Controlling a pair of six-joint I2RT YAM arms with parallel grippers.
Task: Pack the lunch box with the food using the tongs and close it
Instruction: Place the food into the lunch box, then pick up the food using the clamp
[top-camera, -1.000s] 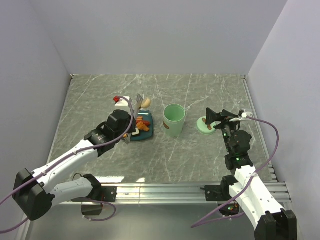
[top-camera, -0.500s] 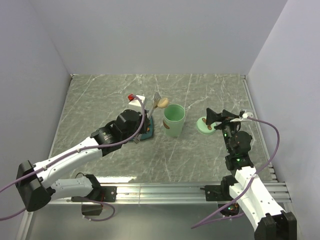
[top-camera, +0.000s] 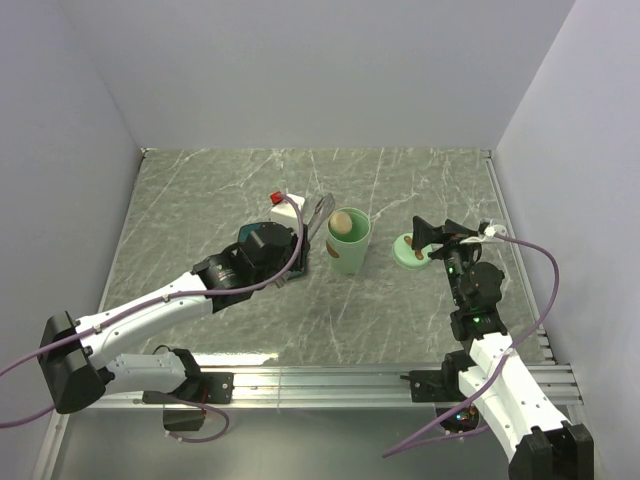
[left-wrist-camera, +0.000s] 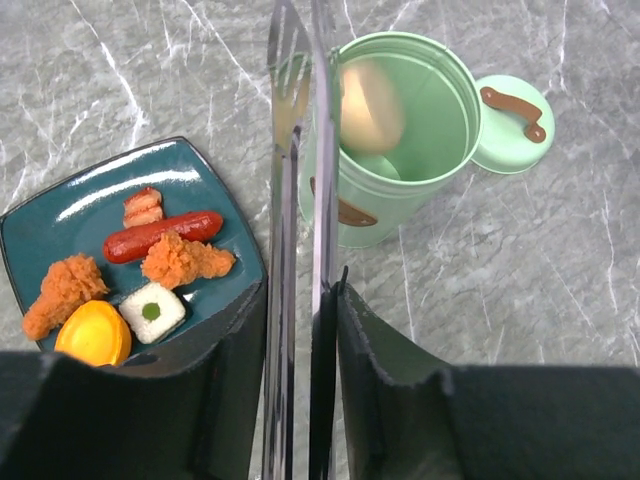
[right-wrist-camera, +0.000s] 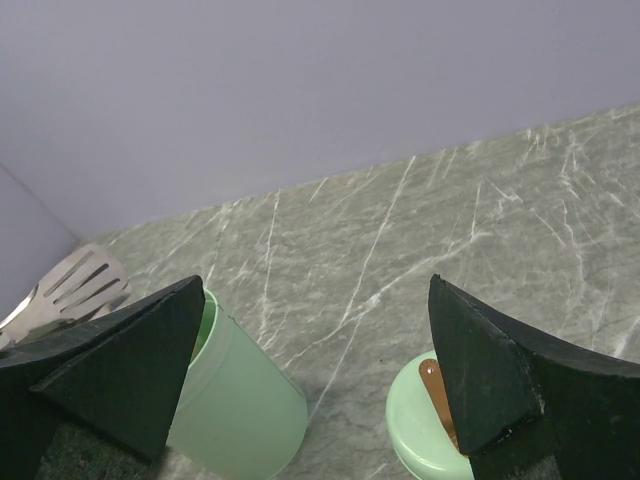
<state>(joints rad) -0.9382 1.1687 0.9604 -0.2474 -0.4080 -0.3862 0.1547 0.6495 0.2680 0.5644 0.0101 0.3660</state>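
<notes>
In the lunch box (top-camera: 348, 243): 1 pc, rest + lid to go.
Top: beige ball (top-camera: 341, 222) in box mouth, lid (top-camera: 408, 251) off beside it. L wrist: left gripper (left-wrist-camera: 300, 330) clamped on tongs (left-wrist-camera: 298, 180), 6 food pcs (left-wrist-camera: 165, 235) on plate (left-wrist-camera: 40, 230). R wrist: right gripper (right-wrist-camera: 312, 290) fingers apart, empty.

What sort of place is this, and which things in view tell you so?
Probably a robotics lab test cell, not a kitchen: plain grey walls box in a marble-patterned table, a left arm and right arm sit on a metal rail, and the teal plate holds toy food.
</notes>
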